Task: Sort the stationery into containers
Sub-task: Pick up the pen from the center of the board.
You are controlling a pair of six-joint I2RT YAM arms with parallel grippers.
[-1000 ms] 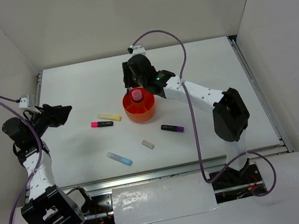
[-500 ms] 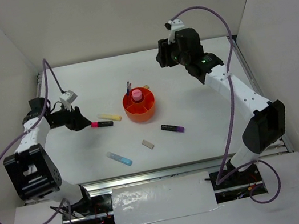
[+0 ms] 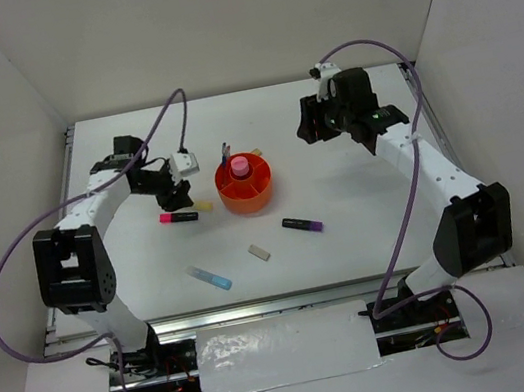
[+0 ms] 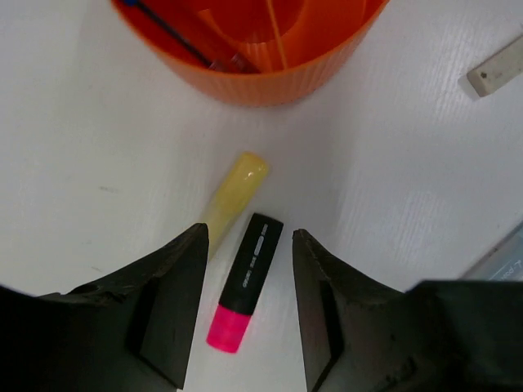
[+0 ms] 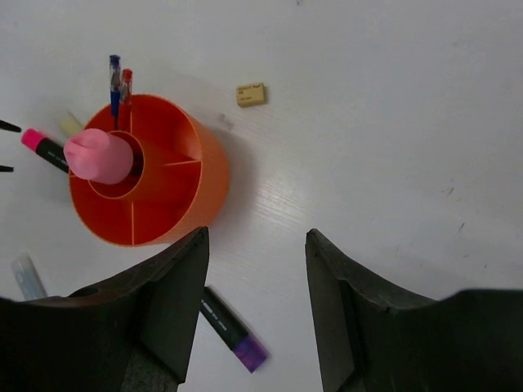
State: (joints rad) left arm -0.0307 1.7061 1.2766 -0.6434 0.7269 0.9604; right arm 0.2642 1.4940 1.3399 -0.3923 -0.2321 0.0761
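Note:
The orange organizer [image 3: 260,194] stands mid-table with the pink cylinder [image 3: 240,166] in its central cup and a blue pen and a red pen [image 3: 225,151] in a back compartment. My left gripper [image 3: 177,187] is open, low over the pink-black marker [image 3: 177,216] and the yellow marker [image 3: 203,205]. In the left wrist view the pink-black marker [image 4: 248,279] lies between the open fingers, the yellow marker [image 4: 233,194] beside it. My right gripper [image 3: 310,133] is open and empty, raised right of the organizer [image 5: 147,184]. The purple-black marker [image 3: 303,224], the grey-white eraser [image 3: 259,251] and the light blue marker [image 3: 209,277] lie in front.
A small tan eraser block [image 5: 251,95] lies just behind the organizer. White walls close in the table on the left, back and right. The left arm's purple cable loops over the back left of the table.
My left arm has swung right from the table's left edge to the pink-black and yellow markers. My right arm left the organizer, rose to the back right, then came slightly lower.

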